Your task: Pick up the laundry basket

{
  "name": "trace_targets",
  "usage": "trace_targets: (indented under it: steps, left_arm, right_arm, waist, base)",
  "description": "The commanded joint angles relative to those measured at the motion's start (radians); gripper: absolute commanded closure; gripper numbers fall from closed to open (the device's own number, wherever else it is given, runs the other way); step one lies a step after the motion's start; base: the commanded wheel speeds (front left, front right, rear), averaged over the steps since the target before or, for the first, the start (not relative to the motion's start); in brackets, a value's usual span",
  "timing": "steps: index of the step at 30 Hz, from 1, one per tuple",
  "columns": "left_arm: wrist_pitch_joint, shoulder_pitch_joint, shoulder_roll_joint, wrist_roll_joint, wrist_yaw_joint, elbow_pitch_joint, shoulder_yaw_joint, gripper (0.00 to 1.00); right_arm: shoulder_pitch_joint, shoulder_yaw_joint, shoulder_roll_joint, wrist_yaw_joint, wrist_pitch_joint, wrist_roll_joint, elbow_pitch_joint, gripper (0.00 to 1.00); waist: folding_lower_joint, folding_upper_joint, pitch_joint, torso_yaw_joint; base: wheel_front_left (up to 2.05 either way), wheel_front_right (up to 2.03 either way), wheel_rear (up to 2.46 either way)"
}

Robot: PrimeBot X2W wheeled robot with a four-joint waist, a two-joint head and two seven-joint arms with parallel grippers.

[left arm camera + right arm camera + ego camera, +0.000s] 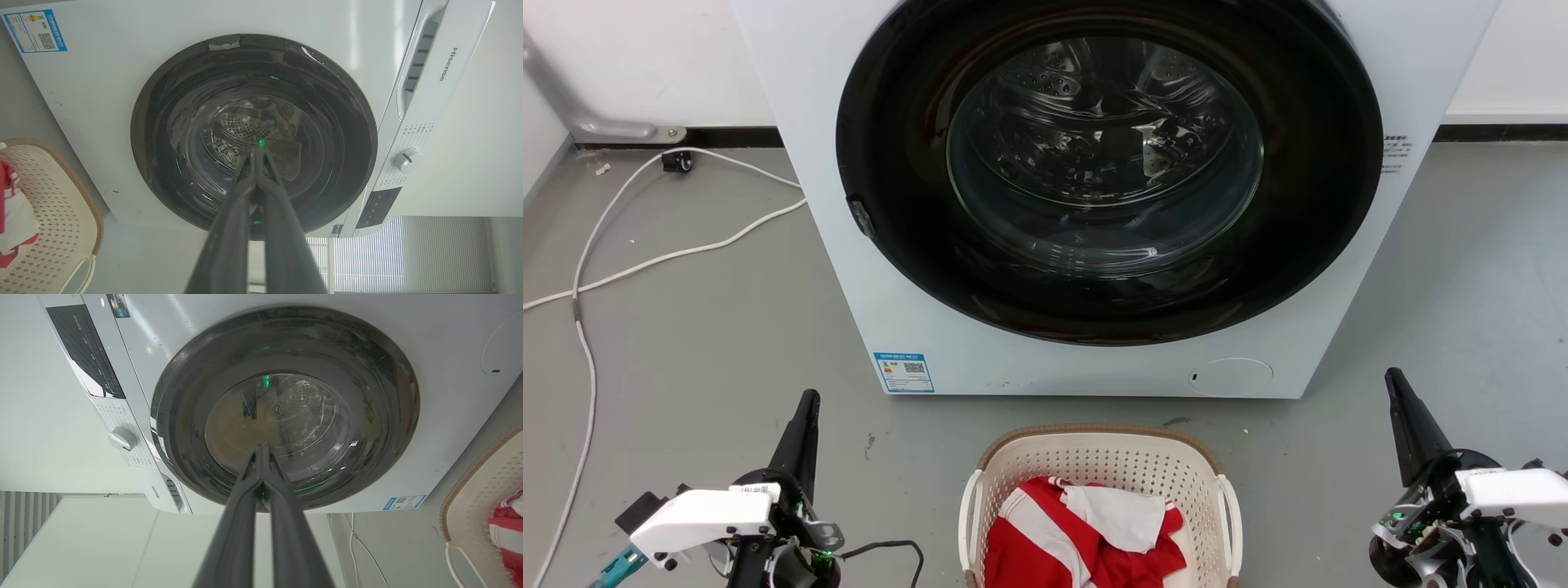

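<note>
The laundry basket (1094, 430) sits on the floor (727, 343), near and central, just before the washing machine (1107, 171). Clothing (1086, 531) lies in the basket. The left gripper (807, 404) is to its left and the right gripper (1395, 380) to its right, both apart from it. A cable (645, 261) lies far left.

Laundry basket (1094, 457) cream, perforated, brown rim; garment (1033, 531) red-white, seemingly striped; washing machine (849, 310) white, black door (907, 204).

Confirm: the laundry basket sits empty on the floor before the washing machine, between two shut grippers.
Not empty: in the head view the laundry basket holds red-and-white clothes. It sits on the floor before the washing machine, between the shut left gripper and right gripper.
</note>
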Motion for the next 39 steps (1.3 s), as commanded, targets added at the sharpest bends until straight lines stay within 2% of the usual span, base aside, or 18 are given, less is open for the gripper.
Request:
trace_targets:
  steps: [1, 15, 16, 17, 18, 31, 36, 39]
  left_arm:
    - [0.003, -0.01, -0.001, 0.005, -0.003, 0.002, 0.003, 1.0]
    - [0.005, -0.01, -0.002, 0.007, -0.003, 0.001, 0.005, 1.0]
    - [0.002, 0.0, -0.001, 0.0, 0.0, 0.0, 0.002, 0.0]
    - [0.002, 0.002, -0.002, 0.001, 0.0, 0.004, 0.001, 1.0]
    - [0.002, 0.008, -0.003, 0.001, 0.001, 0.012, 0.0, 0.0]
    - [-0.052, 0.041, -0.008, 0.058, 0.002, -0.005, 0.001, 0.0]
    - [-0.075, 0.041, -0.008, 0.117, 0.013, -0.029, 0.03, 0.0]
    - [-0.088, 0.041, -0.008, 0.162, 0.021, -0.051, 0.044, 0.0]
  right_arm:
    - [-0.011, -0.002, 0.004, 0.0, 0.001, -0.004, 0.001, 1.0]
    - [-0.011, -0.003, 0.005, 0.0, 0.003, -0.005, 0.001, 1.0]
    - [0.0, -0.002, 0.001, 0.0, 0.0, -0.001, 0.0, 0.0]
    - [0.002, -0.001, 0.001, 0.0, -0.001, -0.002, 0.004, 1.0]
    - [0.009, 0.0, 0.002, 0.0, -0.001, -0.002, 0.012, 0.0]
    - [0.029, 0.019, 0.004, 0.0, -0.055, -0.028, 0.007, 0.0]
    - [0.025, 0.023, 0.005, 0.0, -0.078, -0.069, -0.002, 0.0]
    - [0.023, 0.012, 0.005, 0.0, -0.091, -0.135, -0.003, 0.0]
  waist:
    - [0.0, 0.0, 0.0, 0.0]
    - [0.0, 0.0, 0.0, 0.0]
    - [0.0, 0.0, 0.0, 0.0]
    - [0.0, 0.0, 0.0, 0.0]
    - [0.0, 0.0, 0.0, 0.0]
    - [0.0, 0.0, 0.001, -0.001]
    - [0.0, 0.0, 0.002, -0.002]
    - [0.0, 0.0, 0.002, -0.002]
  base:
    - [0.0, 0.0, 0.0]
    - [0.0, 0.0, 0.0]
    - [0.0, 0.0, 0.0]
    - [0.0, 0.0, 0.0]
    - [0.0, 0.0, 0.0]
    - [0.0, 0.0, 0.0]
    - [0.0, 0.0, 0.0]
    - [0.0, 0.0, 0.0]
